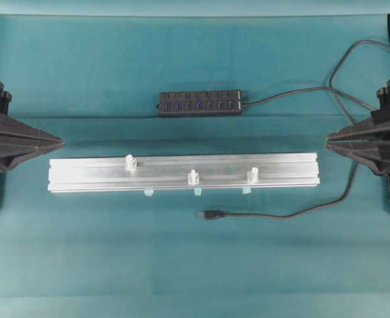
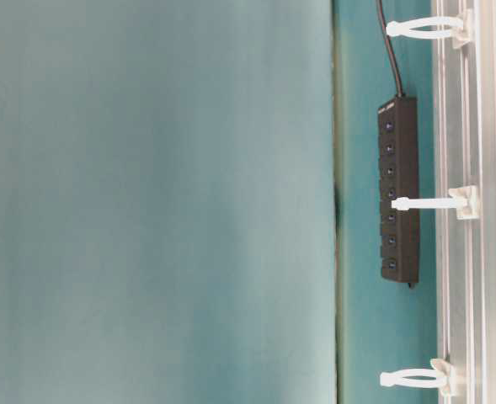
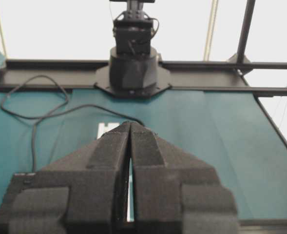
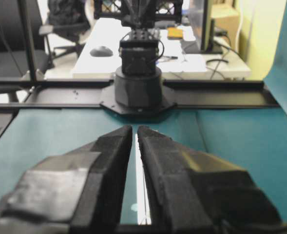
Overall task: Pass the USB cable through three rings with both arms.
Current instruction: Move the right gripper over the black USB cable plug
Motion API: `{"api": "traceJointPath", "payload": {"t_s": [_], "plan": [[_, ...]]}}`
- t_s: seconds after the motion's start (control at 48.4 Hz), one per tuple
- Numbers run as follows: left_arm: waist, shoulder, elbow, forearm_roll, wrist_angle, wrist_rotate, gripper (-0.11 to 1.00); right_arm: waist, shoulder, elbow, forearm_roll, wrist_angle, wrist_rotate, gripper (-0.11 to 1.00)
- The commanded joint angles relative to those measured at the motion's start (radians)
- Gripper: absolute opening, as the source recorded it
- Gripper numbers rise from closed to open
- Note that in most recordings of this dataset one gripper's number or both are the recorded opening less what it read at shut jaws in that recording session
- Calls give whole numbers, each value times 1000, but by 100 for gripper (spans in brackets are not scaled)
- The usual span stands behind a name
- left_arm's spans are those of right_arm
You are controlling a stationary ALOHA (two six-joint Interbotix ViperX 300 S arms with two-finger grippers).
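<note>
You're at the start: both grippers, left (image 1: 61, 142) and right (image 1: 328, 140), sit closed and empty, so take the cable's plug (image 1: 210, 215) lying just below the rail (image 1: 82, 175), then thread the rings (image 1: 194, 177).

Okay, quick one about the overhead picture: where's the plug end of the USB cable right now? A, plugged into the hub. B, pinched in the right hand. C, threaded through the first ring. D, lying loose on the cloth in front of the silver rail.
D: in the overhead view the USB cable ends in its plug on the cloth just below the silver rail, apart from all three rings and from either hand.
</note>
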Motion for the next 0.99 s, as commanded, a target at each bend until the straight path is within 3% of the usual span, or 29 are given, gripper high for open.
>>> {"api": "traceJointPath", "payload": {"t_s": [0.0, 0.083, 0.145, 0.351, 0.702, 0.826, 0.971], "plan": [[-18, 20, -77, 9, 52, -38, 2, 11, 12, -34, 12, -5, 15, 0], [-18, 34, -137, 9, 144, -57, 2, 8, 38, -86, 91, 60, 49, -1], [-18, 48, -178, 12, 225, -60, 2, -2, 64, -133, 121, 129, 84, -7], [-20, 87, -261, 14, 399, -54, 2, 8, 207, -301, 118, 416, 110, -10], [-15, 161, -305, 14, 491, -54, 2, 28, 511, -526, 114, 877, 104, -10], [-15, 173, -316, 15, 515, -55, 2, 32, 612, -607, 80, 1020, 106, -10], [-15, 184, -319, 15, 534, -55, 2, 35, 696, -655, 61, 1103, 104, -10]]}}
